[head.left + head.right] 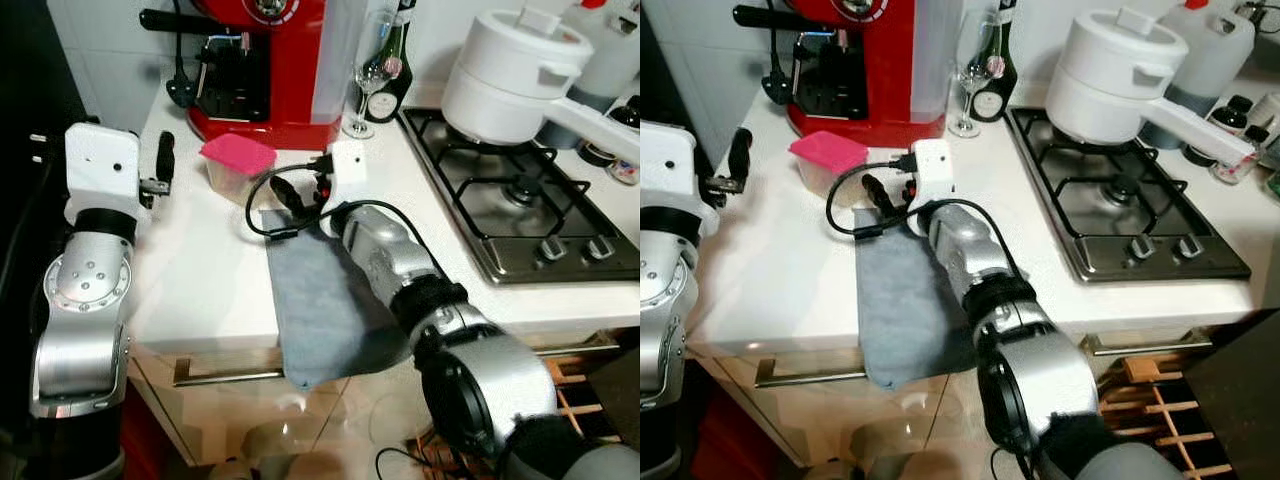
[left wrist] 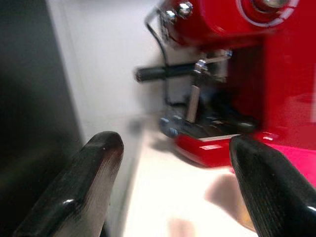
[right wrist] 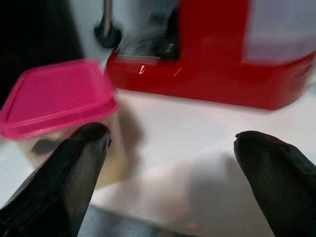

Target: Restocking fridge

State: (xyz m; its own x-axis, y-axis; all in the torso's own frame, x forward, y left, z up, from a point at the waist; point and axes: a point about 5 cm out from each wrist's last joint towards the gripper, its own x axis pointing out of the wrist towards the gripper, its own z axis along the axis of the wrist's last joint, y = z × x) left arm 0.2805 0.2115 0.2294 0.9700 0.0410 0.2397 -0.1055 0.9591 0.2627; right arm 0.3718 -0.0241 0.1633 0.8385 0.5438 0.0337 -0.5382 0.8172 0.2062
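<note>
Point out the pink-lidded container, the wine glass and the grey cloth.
pink-lidded container [image 1: 238, 155], left eye view, on its lid.
wine glass [image 1: 374, 66], left eye view, on its bowl.
grey cloth [image 1: 902, 300], right eye view, on its middle.

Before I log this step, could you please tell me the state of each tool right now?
Left tool: open, holding nothing, beside the red coffee machine.
Right tool: open, holding nothing, close to the pink-lidded container.

Pink-lidded clear container [image 1: 237, 163]; red coffee machine [image 1: 265, 70]; grey cloth [image 1: 325, 310]; white pot [image 1: 520, 75]; black fingers [image 3: 74, 170].
</note>
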